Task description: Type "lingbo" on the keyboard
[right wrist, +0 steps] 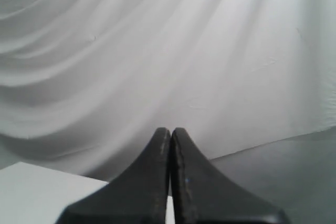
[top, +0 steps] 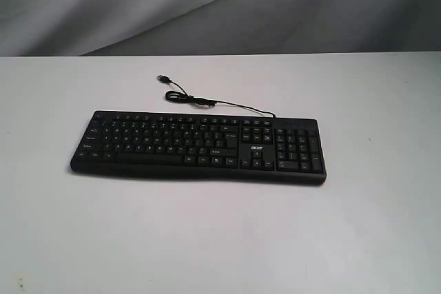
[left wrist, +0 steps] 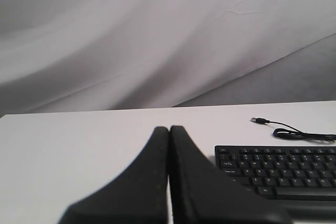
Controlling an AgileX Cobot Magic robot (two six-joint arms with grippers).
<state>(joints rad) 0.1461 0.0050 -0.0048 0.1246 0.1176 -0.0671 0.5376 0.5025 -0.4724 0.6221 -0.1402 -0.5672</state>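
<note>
The long black keyboard [top: 200, 147] lies flat on the white table, its number pad toward the right and a white acer logo near the arrow keys. Its thin black USB cable [top: 207, 102] curls away behind it, unplugged. Neither arm shows in the exterior view. In the left wrist view my left gripper [left wrist: 169, 129] is shut with nothing held, and the keyboard's left end [left wrist: 283, 170] lies off to one side of it. My right gripper [right wrist: 170, 130] is also shut and empty, facing the backdrop with only a table corner in sight.
The white table [top: 220, 232] spreads wide around the keyboard, with bare surface in front and to both sides. A grey draped cloth backdrop [top: 207, 5] hangs behind the table's far edge.
</note>
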